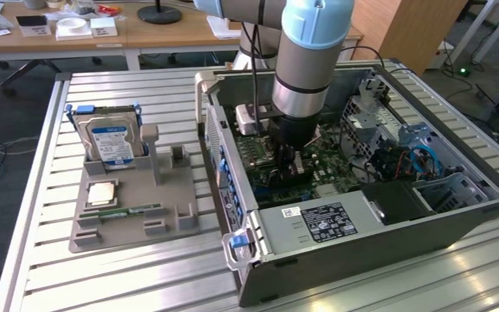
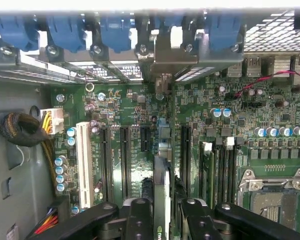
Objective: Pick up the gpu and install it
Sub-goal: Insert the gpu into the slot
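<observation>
The gpu [image 2: 162, 187] stands edge-on on the green motherboard [image 2: 230, 135], down in an expansion slot, its silver end bracket [image 2: 166, 55] against the case's rear wall under the blue clips. My gripper [image 2: 162, 210] straddles it, and the black fingers [image 2: 139, 220] are closed against its two faces. In the exterior view the arm reaches straight down into the open computer case [image 1: 319, 227]. There the gripper [image 1: 290, 166] sits low over the board with the gpu [image 1: 295, 170] partly hidden beneath it.
A grey holder [image 1: 137, 221] on the slatted table carries a silver hard drive [image 1: 111, 140], a small chip [image 1: 102, 192] and a memory stick [image 1: 132, 210]. Inside the case, memory slots, an open processor socket [image 2: 272, 200] and a cable bundle [image 2: 25, 129] flank the card.
</observation>
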